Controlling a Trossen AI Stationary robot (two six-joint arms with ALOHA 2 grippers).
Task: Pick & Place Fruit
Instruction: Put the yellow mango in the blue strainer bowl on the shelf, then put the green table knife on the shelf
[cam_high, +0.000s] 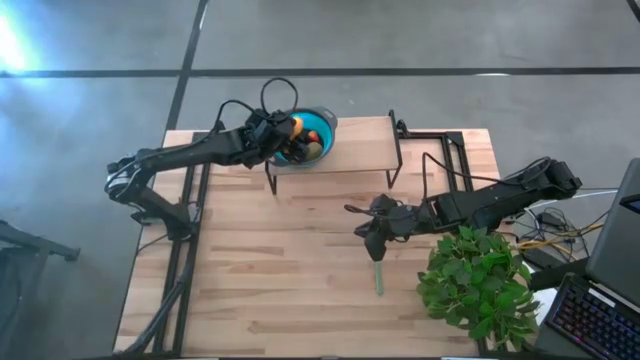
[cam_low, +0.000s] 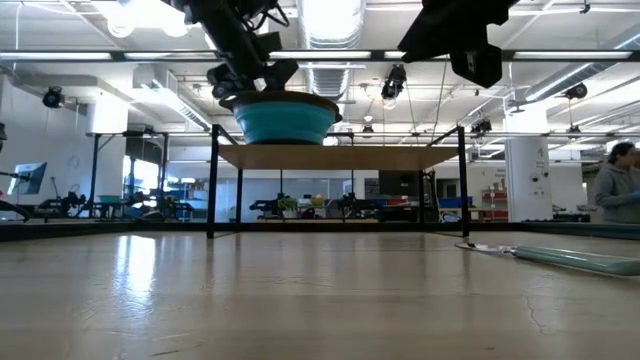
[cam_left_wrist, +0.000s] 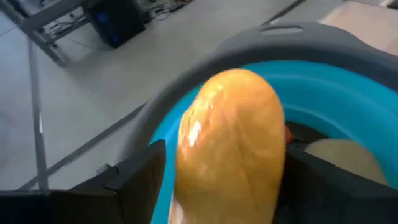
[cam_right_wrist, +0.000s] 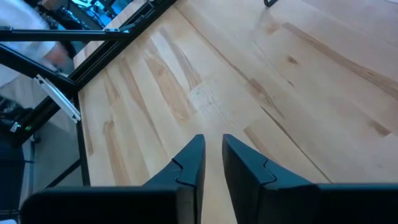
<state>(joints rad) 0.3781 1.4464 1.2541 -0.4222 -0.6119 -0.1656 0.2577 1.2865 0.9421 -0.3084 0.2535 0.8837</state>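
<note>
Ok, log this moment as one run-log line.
left gripper: over blue bowl on shelf, yellow-orange fruit between open fingers | right gripper: empty, over table | stage: placing

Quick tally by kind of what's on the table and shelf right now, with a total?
Fruit pieces that can be told apart: 3, namely the yellow-orange fruit between the left gripper jaws, a red one and a greenish one in the bowl
Teal bowl: 1
Wooden shelf: 1
Grey-green stick: 1
Leafy plant: 1
Total: 7
</note>
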